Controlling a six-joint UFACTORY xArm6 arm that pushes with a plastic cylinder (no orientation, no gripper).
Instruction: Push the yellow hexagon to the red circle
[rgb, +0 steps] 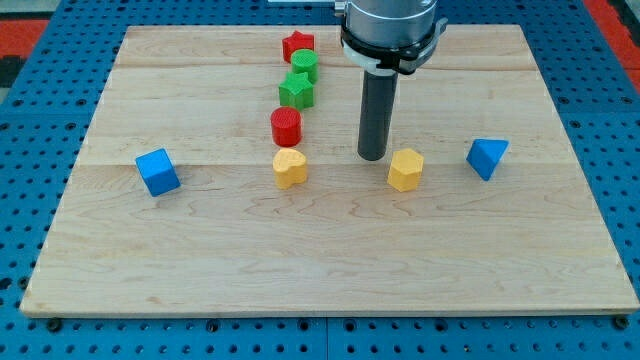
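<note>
The yellow hexagon (405, 169) lies on the wooden board right of centre. The red circle (286, 126) stands left of centre, just above a yellow heart-like block (290, 167). My tip (372, 157) rests on the board just left of and slightly above the yellow hexagon, close to it; I cannot tell if they touch. The red circle is well to the tip's left.
A green star (296, 91), a green circle (305, 66) and a red star (298, 45) line up above the red circle. A blue cube (158, 172) sits at the left, a blue triangle-like block (487, 157) at the right. The board's edge (330, 308) meets a blue pegboard.
</note>
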